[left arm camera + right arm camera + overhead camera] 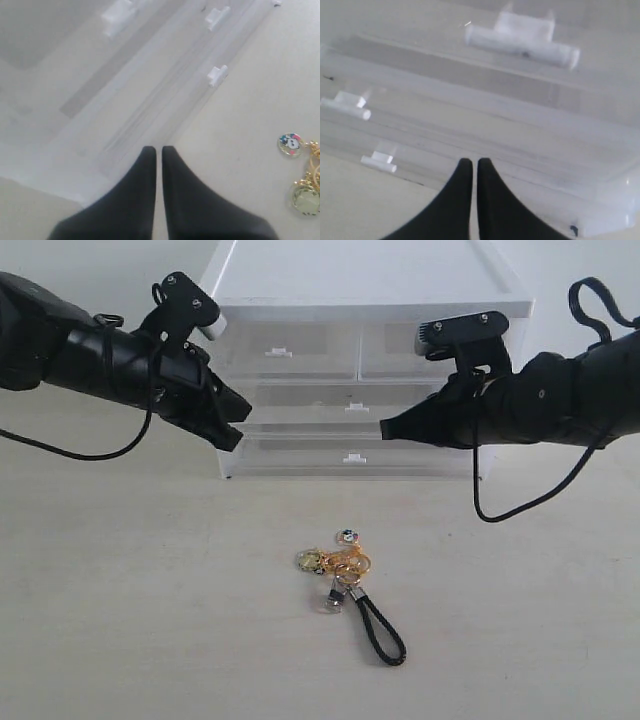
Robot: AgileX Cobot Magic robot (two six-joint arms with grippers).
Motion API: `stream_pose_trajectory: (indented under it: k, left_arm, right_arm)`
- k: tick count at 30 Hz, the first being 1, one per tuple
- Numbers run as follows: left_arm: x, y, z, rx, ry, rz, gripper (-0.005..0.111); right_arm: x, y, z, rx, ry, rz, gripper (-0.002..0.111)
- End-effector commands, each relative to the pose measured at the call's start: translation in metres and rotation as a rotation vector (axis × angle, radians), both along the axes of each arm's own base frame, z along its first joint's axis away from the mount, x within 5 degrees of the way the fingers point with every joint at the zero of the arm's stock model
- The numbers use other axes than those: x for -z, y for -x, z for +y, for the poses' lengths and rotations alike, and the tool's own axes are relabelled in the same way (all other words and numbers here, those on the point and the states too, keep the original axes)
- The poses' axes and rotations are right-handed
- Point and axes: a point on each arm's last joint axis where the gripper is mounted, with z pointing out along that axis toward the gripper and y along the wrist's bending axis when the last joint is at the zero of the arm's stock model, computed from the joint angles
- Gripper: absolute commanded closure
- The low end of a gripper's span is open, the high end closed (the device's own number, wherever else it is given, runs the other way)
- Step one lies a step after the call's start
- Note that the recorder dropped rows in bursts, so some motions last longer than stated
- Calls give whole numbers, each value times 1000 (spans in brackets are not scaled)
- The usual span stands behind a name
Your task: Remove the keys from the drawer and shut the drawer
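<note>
The keys (345,565), gold rings and charms with a black cord loop (382,632), lie on the table in front of the unit; a charm and ring of the keys (300,170) show at the left wrist view's edge. The middle drawer (345,402) sits flush in the three-tier unit, its small tab handle (357,407) facing out. My left gripper (232,437) hovers shut and empty by the unit's front left corner. My right gripper (386,429) hovers shut and empty in front of the drawers' right half. In the wrist views both grippers (156,150) (471,162) hold nothing.
The white translucent drawer unit (370,290) stands at the back of the pale table (130,600). Two half-width drawers (290,348) sit on top, a wide bottom drawer (350,455) below. Black cables hang from both arms.
</note>
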Motion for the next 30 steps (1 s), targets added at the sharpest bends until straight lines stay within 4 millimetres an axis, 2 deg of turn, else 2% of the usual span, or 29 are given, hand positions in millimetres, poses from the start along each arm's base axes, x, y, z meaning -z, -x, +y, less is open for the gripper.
stream_pose_trajectory:
  k: [1, 7, 10, 15, 20, 24, 27, 30]
  left_arm:
    - [-13, 20, 5, -25, 36, 1, 103]
    - [-43, 63, 12, -58, 177, 1, 103]
    - [-57, 95, 15, -20, 278, -14, 103]
    - [-73, 164, 25, 28, 494, -70, 103]
    - [-67, 229, 39, 94, 541, -121, 103]
    - [-69, 269, 47, 149, 623, -164, 103]
    - [-67, 292, 52, 168, 675, -190, 103]
    - [-61, 306, 56, 169, 691, -217, 103]
  right_arm:
    - [-9, 15, -10, 16, -3, -34, 108]
    - [-31, 54, -16, 14, -49, -51, 108]
    - [-46, 79, -12, -24, -73, -110, 108]
    - [-64, 133, -3, -115, -145, -198, 108]
    - [-68, 178, -6, -202, -197, -242, 108]
    - [-69, 204, -15, -223, -267, -248, 108]
    - [-68, 220, -23, -236, -310, -251, 108]
    - [-67, 231, -28, -260, -326, -263, 108]
